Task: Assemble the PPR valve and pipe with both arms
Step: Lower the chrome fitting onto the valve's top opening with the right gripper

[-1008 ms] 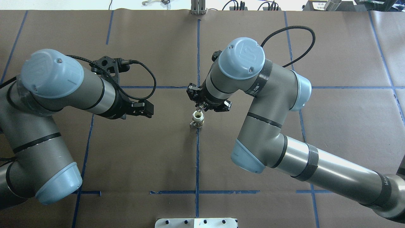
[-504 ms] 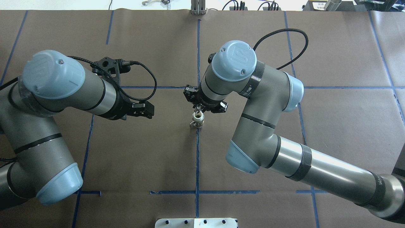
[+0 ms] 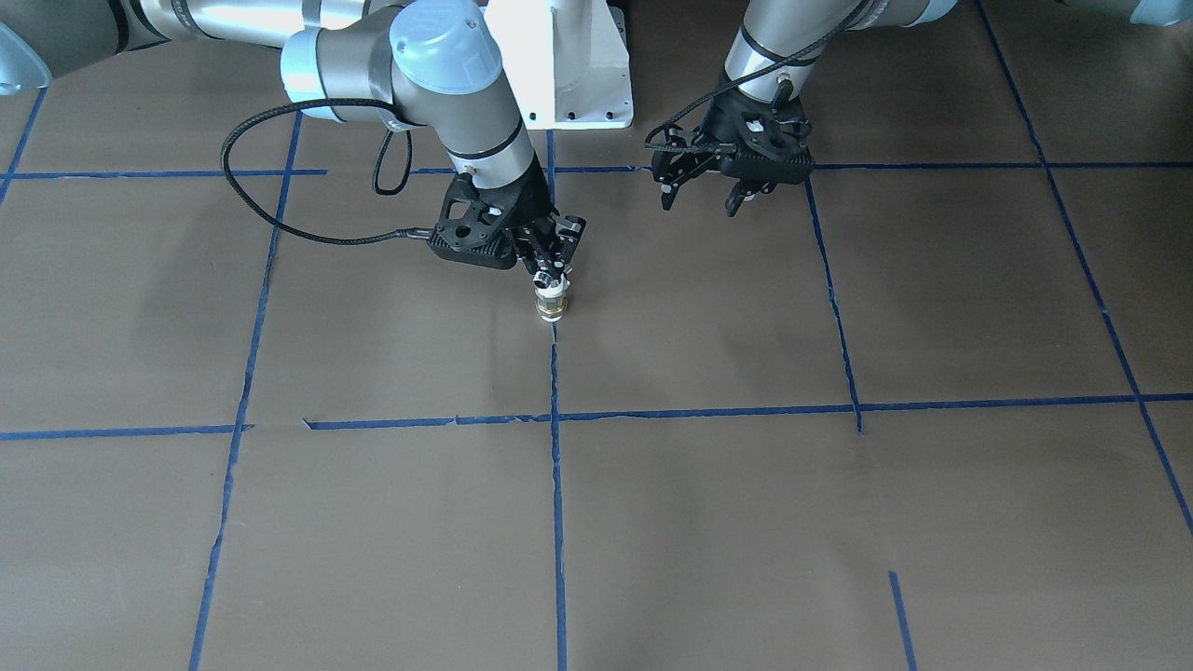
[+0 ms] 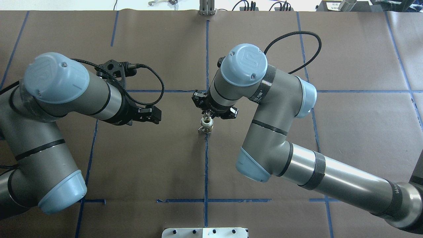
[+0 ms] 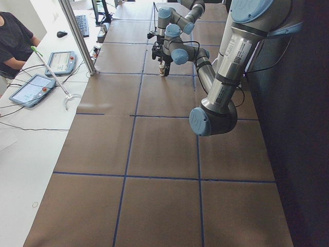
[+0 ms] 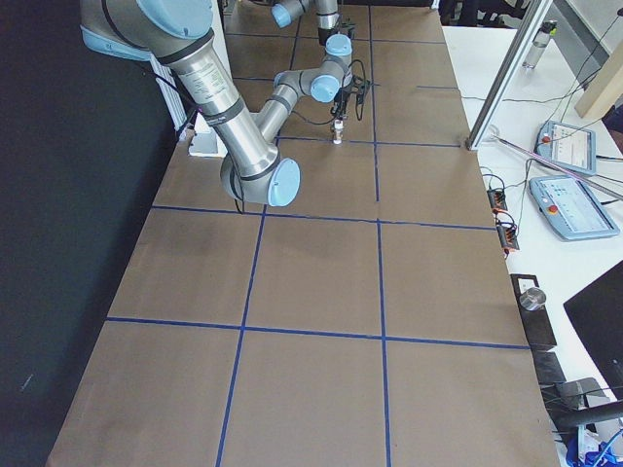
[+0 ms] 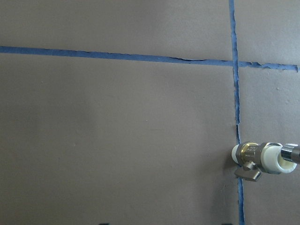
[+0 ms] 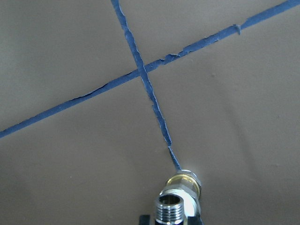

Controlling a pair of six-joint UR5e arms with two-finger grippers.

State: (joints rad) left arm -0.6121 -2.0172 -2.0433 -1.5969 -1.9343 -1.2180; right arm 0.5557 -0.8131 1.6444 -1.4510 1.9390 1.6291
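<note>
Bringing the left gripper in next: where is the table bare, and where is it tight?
Bare: the strip between the left gripper and the pipe, and the squares on the operators' side of the cross tape line. Tight: over the pipe, where the right gripper grips the valve.

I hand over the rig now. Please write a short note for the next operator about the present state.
Right gripper: closed on the PPR valve, from above.
Left gripper: open, empty, off to the side.
The pipe stands upright on the centre tape line, valve on its top end.
Done: parts brought together.
To do: I cannot tell whether the joint is fully seated; check, then release.
</note>
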